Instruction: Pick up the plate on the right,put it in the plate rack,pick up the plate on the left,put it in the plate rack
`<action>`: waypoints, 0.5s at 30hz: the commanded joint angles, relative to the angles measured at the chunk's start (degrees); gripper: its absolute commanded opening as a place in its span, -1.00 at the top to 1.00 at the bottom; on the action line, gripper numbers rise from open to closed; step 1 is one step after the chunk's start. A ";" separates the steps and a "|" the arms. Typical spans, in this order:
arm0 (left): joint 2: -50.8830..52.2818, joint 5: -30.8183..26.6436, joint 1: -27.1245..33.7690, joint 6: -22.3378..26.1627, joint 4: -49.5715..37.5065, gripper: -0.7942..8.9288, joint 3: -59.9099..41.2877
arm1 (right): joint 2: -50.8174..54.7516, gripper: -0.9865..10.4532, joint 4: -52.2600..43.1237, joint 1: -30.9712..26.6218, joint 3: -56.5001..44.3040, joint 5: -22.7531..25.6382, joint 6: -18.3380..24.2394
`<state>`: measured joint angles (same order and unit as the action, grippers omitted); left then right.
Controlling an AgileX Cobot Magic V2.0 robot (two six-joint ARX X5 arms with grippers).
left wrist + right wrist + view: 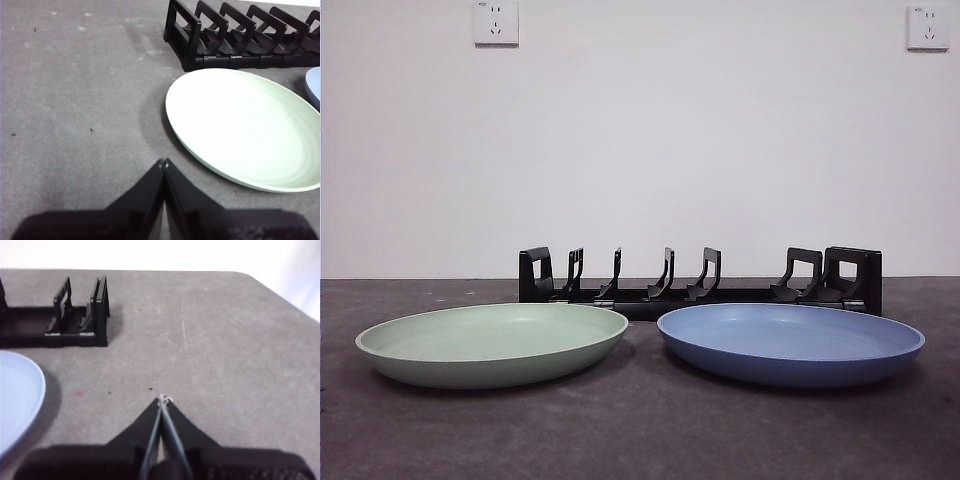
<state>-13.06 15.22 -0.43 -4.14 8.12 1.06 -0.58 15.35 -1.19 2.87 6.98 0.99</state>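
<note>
Both plates lie flat on the bench [640,440]: blue plate [790,342] right, green plate [492,342] left, near the seemingly empty plate rack [700,285]. Left end effector [163,162] and right end effector [163,399] wait, jaws together.

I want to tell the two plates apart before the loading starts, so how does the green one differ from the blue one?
The green plate is pale green; the blue plate is mid blue. The green plate sits by one end of the plate rack and shows almost whole in the left wrist view; the blue plate sits by the other end, nearer the right gripper. Both are shallow, round, empty, flat on the table in front of the rack, with neither gripper holding them.
</note>
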 commanded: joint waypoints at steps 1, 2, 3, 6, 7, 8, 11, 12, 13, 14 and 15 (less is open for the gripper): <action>-0.07 0.17 0.13 -0.33 -1.05 0.84 -0.57 | 0.07 0.82 -0.76 0.04 -0.39 -0.37 -8.04; -0.07 0.20 0.13 -0.35 -1.25 0.84 -0.52 | 0.07 0.83 -1.44 0.04 -0.39 -0.35 -8.83; -0.07 0.28 0.11 -0.48 -1.38 0.85 -0.42 | 0.07 0.83 -2.21 0.04 -0.37 -0.68 -9.51; -0.09 1.07 0.11 -2.71 -1.33 0.85 0.90 | 0.07 0.84 -3.91 0.04 0.39 -3.43 -13.40; -0.09 1.38 0.11 -3.08 -1.31 0.85 1.53 | 0.04 0.84 -4.15 0.04 0.94 -3.93 -14.67; -0.11 1.55 0.11 -3.15 -1.20 0.85 2.49 | -0.04 0.84 -4.39 0.04 1.66 -4.26 -15.80; -0.68 2.10 0.11 -3.17 0.09 0.85 6.01 | -0.85 0.85 -4.46 0.04 4.37 -5.38 -17.77; -1.20 2.69 0.11 -3.15 0.94 0.85 7.52 | -1.44 0.85 -4.20 0.04 5.66 -6.03 -18.27; -1.73 3.19 0.11 -3.15 1.62 0.85 8.85 | -2.16 0.85 -4.11 0.04 6.84 -6.73 -18.95; -2.47 3.48 0.11 -3.26 2.34 0.85 10.40 | -3.08 0.85 -3.89 0.04 8.33 -7.58 -19.56; -3.37 3.89 0.07 -3.26 3.13 0.85 12.02 | -4.17 0.85 -3.37 0.04 9.99 -8.52 -19.98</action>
<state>-15.86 18.72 -0.43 -6.72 10.81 12.38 -4.29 12.19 -1.19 11.90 -1.10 -16.95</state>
